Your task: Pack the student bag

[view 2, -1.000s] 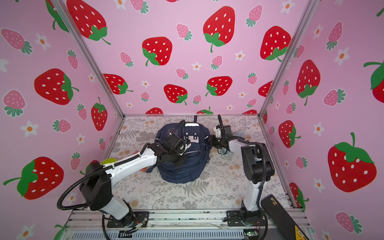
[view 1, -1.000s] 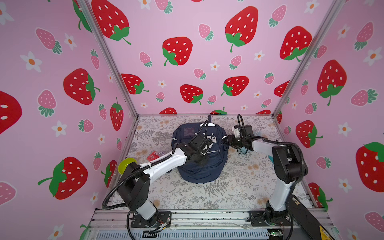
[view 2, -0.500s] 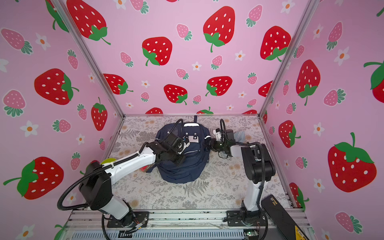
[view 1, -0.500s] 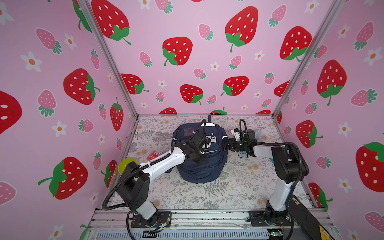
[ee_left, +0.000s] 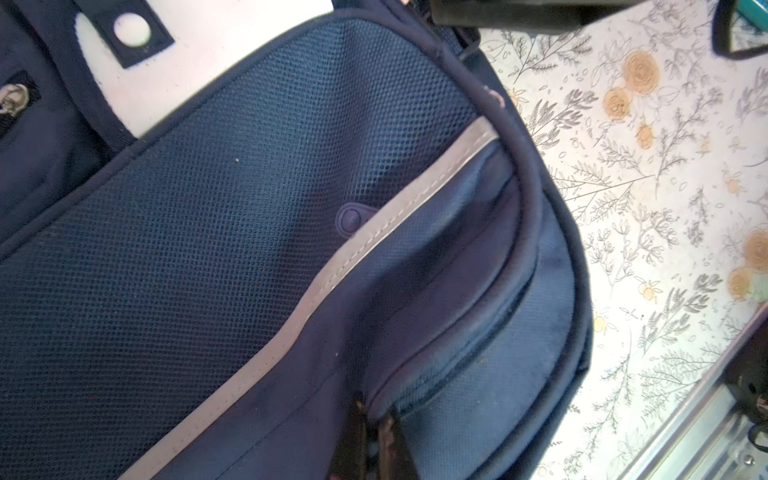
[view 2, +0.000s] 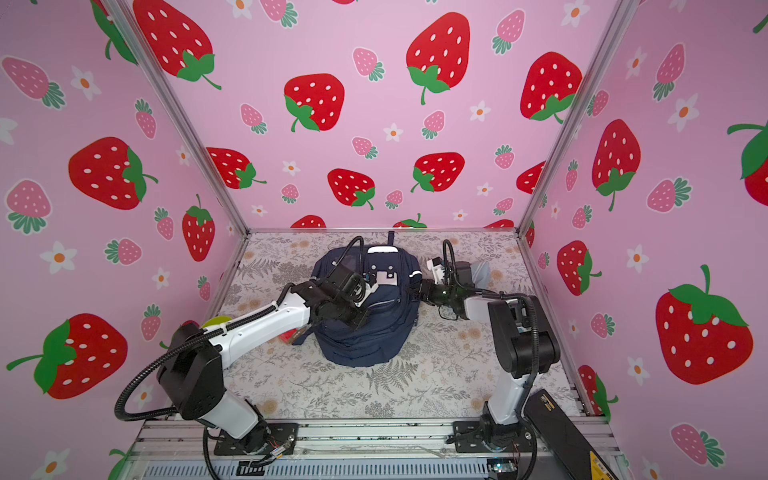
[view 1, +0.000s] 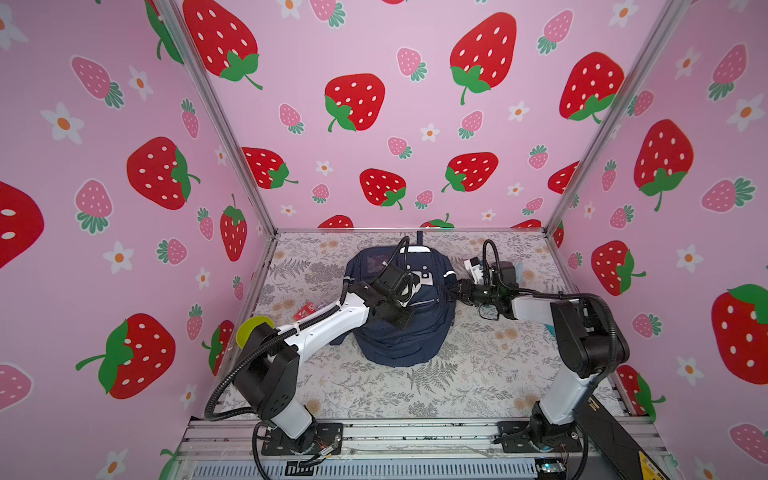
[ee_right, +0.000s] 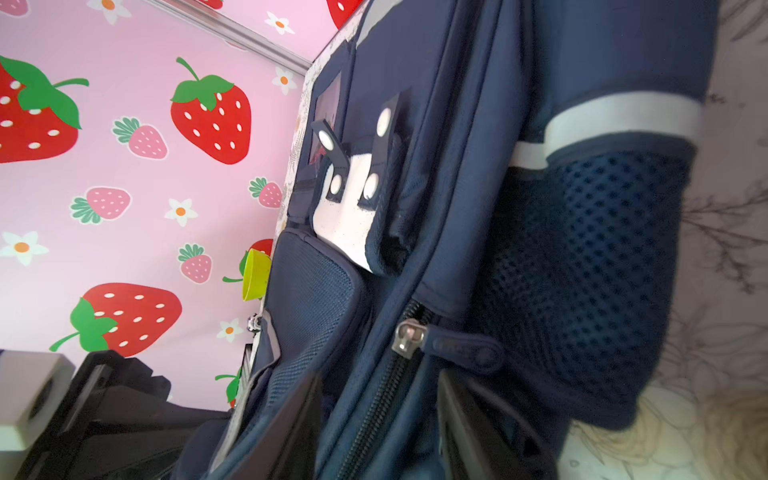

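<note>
**Right arm crept along the bag's side**

Compared with one second before, my right gripper [ee_right: 378,380] had slid a little toward me along the side of the student bag [view 1: 399,345]. The left arm had almost not moved. The student bag lay flat on the flowered table [view 1: 457,386], in the middle and toward the back wall, front side up.

In the right wrist view the right jaws stood spread, one on each side of the main zip line. The zip puller [ee_right: 409,337] hung just ahead of them, not between them, near the mesh side pocket [ee_right: 582,270]. The left gripper [ee_left: 372,409] was pressed together at the seam of the front pocket. Whether it pinched a tab or only cloth, I could not tell.

The main compartment did not look open to me, so I judged that opening it was the step in hand. A red packet [view 1: 305,309] lay on the table beside the bag.

Several things could go wrong from here. If the right jaws closed where they were, they would catch cloth and not the puller. If I pulled then, the soft bag could slide or fold, because only the left pinch held it. That pinch was small, so it could slip off.
</note>
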`<action>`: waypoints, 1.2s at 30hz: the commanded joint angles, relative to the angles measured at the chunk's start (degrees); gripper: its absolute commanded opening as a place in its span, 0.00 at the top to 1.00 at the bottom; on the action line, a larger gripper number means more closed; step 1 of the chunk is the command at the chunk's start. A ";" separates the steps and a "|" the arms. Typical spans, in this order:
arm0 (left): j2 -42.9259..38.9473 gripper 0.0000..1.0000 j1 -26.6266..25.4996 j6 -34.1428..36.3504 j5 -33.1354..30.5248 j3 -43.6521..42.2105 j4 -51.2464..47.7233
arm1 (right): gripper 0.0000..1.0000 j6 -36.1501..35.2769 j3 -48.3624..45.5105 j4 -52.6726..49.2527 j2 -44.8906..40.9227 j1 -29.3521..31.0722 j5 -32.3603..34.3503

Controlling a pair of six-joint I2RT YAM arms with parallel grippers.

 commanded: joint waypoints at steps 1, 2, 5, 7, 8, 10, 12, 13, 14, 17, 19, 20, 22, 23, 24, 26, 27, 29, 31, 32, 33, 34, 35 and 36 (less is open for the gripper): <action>-0.96 1.00 0.95 -0.58 -0.32 1.53 0.39 | 0.40 -4.37 4.44 -4.16 0.16 -0.52 2.09; -0.83 1.00 0.93 -0.63 -0.23 1.60 0.22 | 0.39 -5.75 6.36 -6.41 1.48 -0.66 1.98; -1.16 1.00 0.93 -0.69 -0.17 1.29 0.45 | 0.38 -8.26 9.96 -9.23 4.43 -0.73 1.47; -1.43 1.00 0.93 -0.91 -0.13 1.05 0.74 | 0.37 -9.37 11.45 -9.80 6.02 -0.80 0.01; -1.41 1.00 0.93 -0.99 -0.15 1.00 0.83 | 0.37 -9.60 12.18 -9.89 7.04 -0.83 -1.00; -1.39 1.00 0.93 -1.00 -0.13 1.02 0.84 | 0.37 -9.62 12.97 -9.50 8.76 -0.73 -3.84; -1.29 1.00 1.02 -1.09 -0.21 1.10 0.84 | 0.37 -9.76 12.56 -8.69 9.45 -0.75 -4.98; -1.25 1.00 1.06 -1.18 -0.21 1.10 0.84 | 0.37 -10.00 11.98 -8.17 9.53 -0.68 -5.72; -1.26 1.00 1.09 -1.17 -0.19 1.10 0.90 | 0.37 -9.83 11.24 -7.26 9.55 -0.81 -6.54; -1.48 1.00 1.69 -1.49 1.55 1.04 1.23 | 0.39 -8.54 8.57 -4.09 9.25 -0.73 -9.38; -1.45 1.00 2.27 -1.85 2.31 0.93 1.49 | 0.42 -7.07 5.71 -0.25 7.60 -0.70 -10.96; -1.37 1.00 2.50 -1.88 2.50 1.00 1.48 | 0.43 -6.24 4.38 1.82 6.63 -0.75 -11.65; -1.26 1.00 2.60 -1.93 2.59 1.11 1.36 | 0.45 -5.17 2.05 4.40 4.74 -0.75 -12.29; -1.30 1.00 2.68 -2.02 2.67 1.10 1.44 | 0.47 -4.64 1.30 5.36 4.20 -0.74 -12.89; -1.34 1.00 2.77 -2.12 2.86 1.04 1.54 | 0.48 -3.86 0.40 6.88 3.62 -0.67 -13.61; -1.34 1.00 2.86 -2.16 2.95 1.06 1.63 | 0.53 -3.74 -0.70 8.13 2.50 -0.33 -13.91; -1.37 1.00 2.86 -2.23 3.03 1.04 1.63 | 0.55 -3.77 -1.18 8.64 1.82 -0.23 -13.90; -1.30 1.00 2.84 -2.17 3.17 1.10 1.63 | 0.58 -3.46 -1.66 9.56 0.81 0.07 -13.57; -1.29 1.00 2.90 -2.24 3.22 1.10 1.63 | 0.61 -4.09 -0.69 8.27 0.92 0.35 -12.93; -1.26 1.00 2.93 -2.27 3.22 1.10 1.58 | 0.61 -4.79 -0.06 6.74 1.03 0.39 -12.27; -1.26 1.00 2.90 -2.16 3.22 1.07 1.55 | 0.63 -6.01 0.87 4.67 1.29 0.47 -11.49; -1.28 1.00 2.90 -2.22 3.09 1.05 1.54 | 0.64 -7.19 1.64 2.51 1.70 0.56 -10.71; -1.38 1.00 2.87 -2.23 3.05 1.06 1.54 | 0.64 -8.06 2.08 0.99 1.86 0.57 -9.90; -1.39 1.00 2.93 -2.15 3.01 1.01 1.53 | 0.65 -8.88 2.50 -0.43 2.26 0.65 -9.06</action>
